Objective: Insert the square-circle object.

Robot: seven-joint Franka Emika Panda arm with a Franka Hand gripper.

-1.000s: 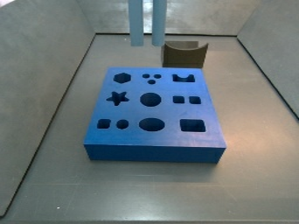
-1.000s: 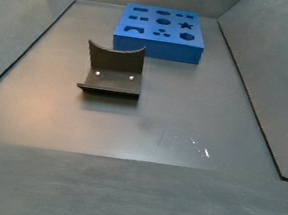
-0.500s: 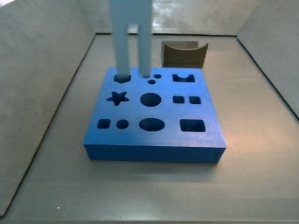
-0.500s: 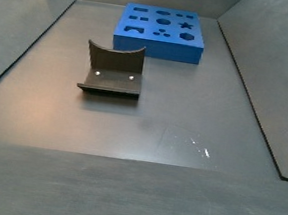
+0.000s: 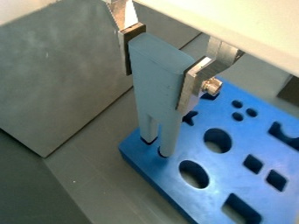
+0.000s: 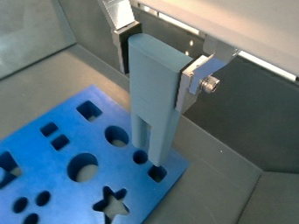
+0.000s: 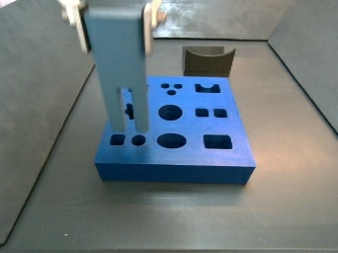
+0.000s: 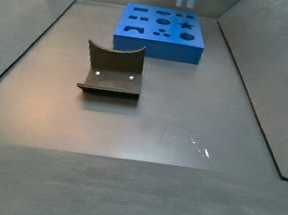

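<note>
Pale blue square-circle object [image 5: 156, 122], tall bar, clamped upright between pincer [image 5: 158, 83] plates, lower end just above blue board [image 7: 231, 126] near its corner edge, fixture [image 8: 112, 70] well apart on open desk [image 8: 173, 114].

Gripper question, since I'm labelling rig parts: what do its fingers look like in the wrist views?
The gripper has flat silver metal fingers with dark pads on their inner faces. One finger carries a round silver bolt head. A white housing sits above them. No cables or markings show.
</note>
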